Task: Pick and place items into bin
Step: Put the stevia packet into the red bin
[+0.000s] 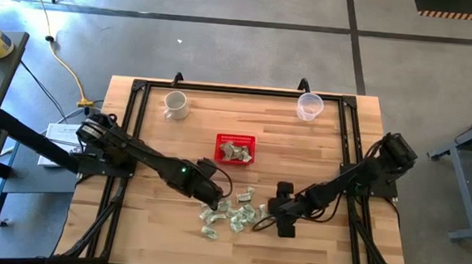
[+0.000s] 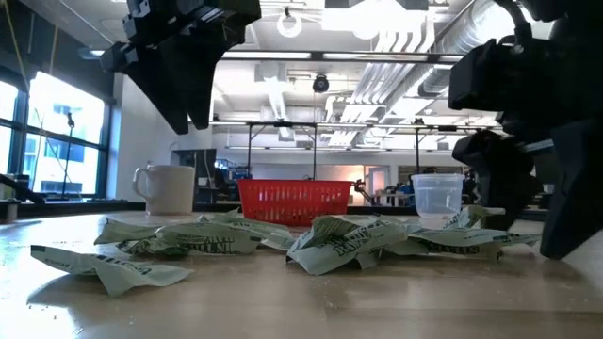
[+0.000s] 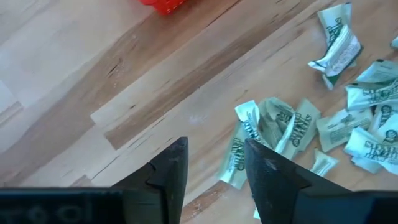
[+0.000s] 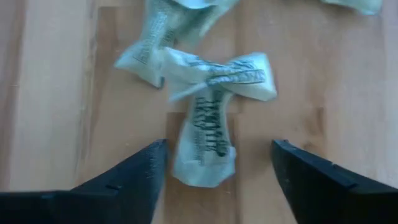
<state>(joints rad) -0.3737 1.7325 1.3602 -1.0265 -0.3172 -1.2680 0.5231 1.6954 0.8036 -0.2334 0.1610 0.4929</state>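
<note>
Red basket sits mid-table, a few wrappers already inside, bare wood on all four sides of it. The rest of the wrappers lie in a loose pile nearer the front edge, between the two arms, well apart from the basket.

Left gripper is over the pile's left edge, fingers partly spread with nothing between them; the nearest wrapper lies just beyond the fingertips, open board on the other side.

Right gripper is low at the pile's right edge, fingers spread wide. One crumpled wrapper lies in the gap between them, touching neither as far as I can see; it overlaps a second wrapper further out.

White mug and clear cup stand near the back edge, well clear of both arms. Open wood between pile and basket.
</note>
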